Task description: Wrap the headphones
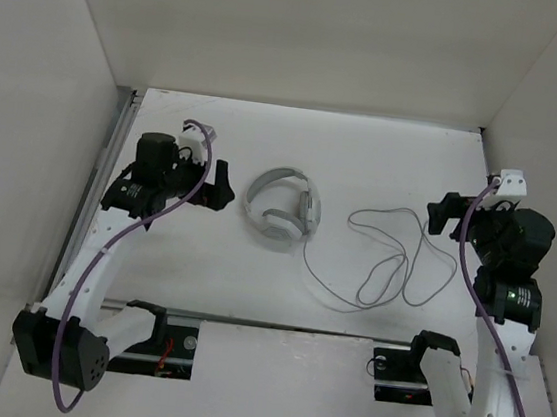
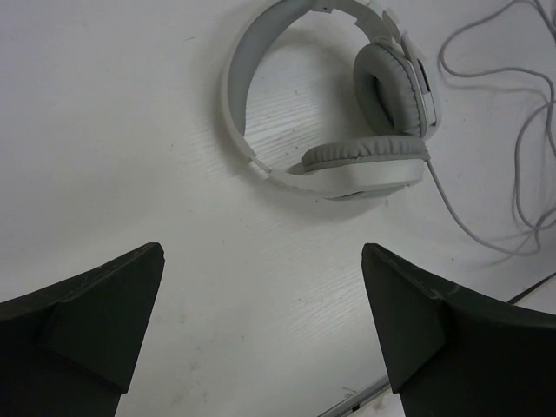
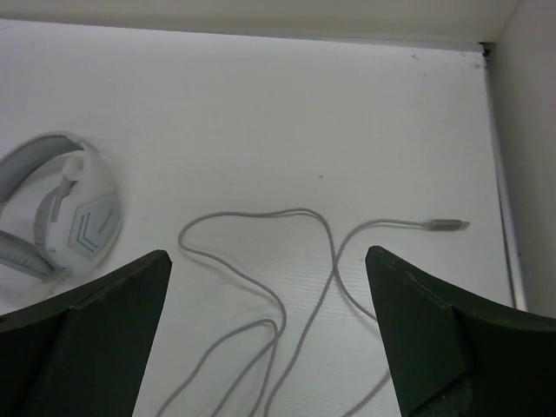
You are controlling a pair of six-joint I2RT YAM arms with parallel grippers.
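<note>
1. Headphones (image 1: 280, 209) lie flat on the white table (image 1: 200, 280) in the top view, a bit left of the middle. Their thin grey cable (image 1: 392, 272) runs off to the right and lies in loose loops on the table. My left gripper (image 1: 221, 186) sits just left of the headphones and does not touch them. My right gripper (image 1: 443, 215) sits at the right, close to the far side of the loops. From up here I cannot tell how wide the fingers are.

2. Left wrist view: my two dark fingers (image 2: 95, 321) are spread wide, let go, with only bare table between them. The headphones (image 2: 365, 165) lie ahead of them, well apart. The headband (image 2: 236, 95) curves round on the left. One grey earcup (image 2: 387, 91) stands on its side and the other lies nearer to me. The cable goes off to the right in bends.

3. Right wrist view: these fingers (image 3: 95, 339) are spread wide too, and they grip nothing. The cable (image 3: 304, 213) lies on the table ahead of them and curves down between them. Its plug (image 3: 447, 225) rests flat at the right, near the wall (image 3: 530, 130). The headphones (image 3: 82, 221) peek in at the left edge, apart from the fingers.
</note>
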